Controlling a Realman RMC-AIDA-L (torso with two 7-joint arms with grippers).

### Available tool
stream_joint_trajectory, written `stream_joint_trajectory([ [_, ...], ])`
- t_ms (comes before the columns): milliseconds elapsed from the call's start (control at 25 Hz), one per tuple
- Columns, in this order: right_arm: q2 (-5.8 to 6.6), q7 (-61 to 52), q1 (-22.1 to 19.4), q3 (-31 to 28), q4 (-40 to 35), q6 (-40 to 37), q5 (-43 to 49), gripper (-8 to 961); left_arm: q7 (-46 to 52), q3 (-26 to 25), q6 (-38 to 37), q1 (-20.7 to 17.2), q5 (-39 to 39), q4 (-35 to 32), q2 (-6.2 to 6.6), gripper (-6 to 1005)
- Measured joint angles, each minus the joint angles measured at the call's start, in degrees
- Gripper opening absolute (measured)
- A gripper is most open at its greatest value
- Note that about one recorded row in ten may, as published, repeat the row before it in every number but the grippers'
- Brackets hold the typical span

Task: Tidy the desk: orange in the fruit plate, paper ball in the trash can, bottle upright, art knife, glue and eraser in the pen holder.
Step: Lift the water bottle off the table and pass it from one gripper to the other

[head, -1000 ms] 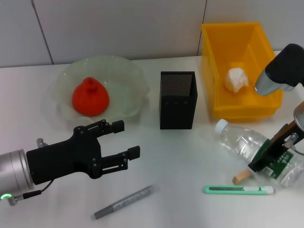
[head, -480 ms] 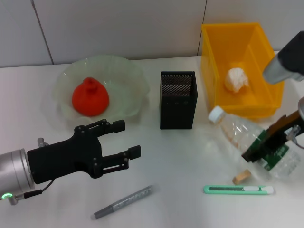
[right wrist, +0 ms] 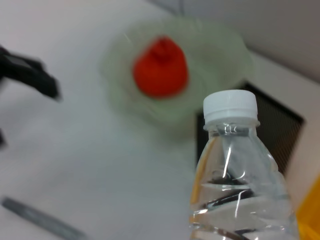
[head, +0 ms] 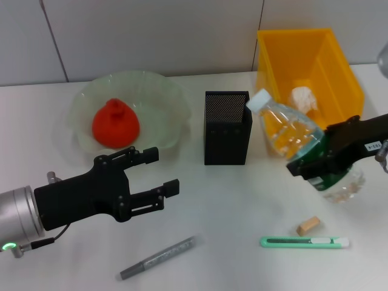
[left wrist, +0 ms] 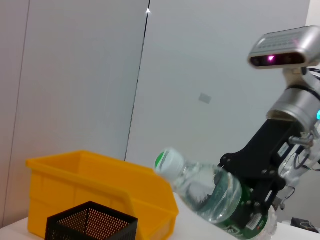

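Within the right hand [head: 322, 162], the bottle [head: 291, 136] tilts, cap toward the pen holder [head: 226, 128].

bottle [head: 303, 151]: my right gripper [head: 330, 159] covers its label band | my right arm: cut off at head view's right edge | paper ball [head: 304, 99]: partly behind bottle | pen [right wrist: 40, 219]: blurred, cut by wrist view's edge

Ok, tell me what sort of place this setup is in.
Probably a lab mock-up of an office desk: a white table against plain wall panels, with a mesh pen holder, an art knife and a yellow bin as trash can.
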State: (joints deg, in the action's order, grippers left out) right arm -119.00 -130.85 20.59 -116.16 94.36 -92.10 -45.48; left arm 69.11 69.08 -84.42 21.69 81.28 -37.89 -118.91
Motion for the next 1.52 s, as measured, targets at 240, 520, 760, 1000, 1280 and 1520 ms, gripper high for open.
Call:
stream_joint_trajectory([
  [240, -0.49, 5.74, -3.86, -3.79, -0.69, 2.22, -13.93, 763, -0.14, -0.17, 0.04, -0.45, -1.74, 0.04, 0.00, 791],
  [520, -0.29, 22.91, -5.65, -11.20, -15.57, 2.58, -33.01, 763, -0.76, -0.51, -0.30, -0.66, -3.20, 0.75, 0.27, 790],
  [760, -0.16, 35.12, -5.60, -12.33, -24.61, -0.18, -40.77, 763, -0.76, -0.53, -0.25, -0.66, -3.36, 0.75, 0.27, 791],
  [1000, 0.06, 45.71, -2.60, -12.37, -33.82, -1.48, -41.45, 763, -0.40, -0.50, 0.11, -0.28, -5.01, 0.72, 0.17, 790],
  [1280, 0.28, 54.41, 1.39, -12.27, -40.19, -0.75, -39.38, 763, 0.07, -0.30, 0.08, -0.23, -7.62, 1.00, 0.14, 790],
  [1520, -0.04, 56.81, 4.63, -12.23, -43.43, 2.46, -38.58, 764, 0.66, 0.02, -0.33, -0.50, -14.34, 2.78, 0.11, 791],
])
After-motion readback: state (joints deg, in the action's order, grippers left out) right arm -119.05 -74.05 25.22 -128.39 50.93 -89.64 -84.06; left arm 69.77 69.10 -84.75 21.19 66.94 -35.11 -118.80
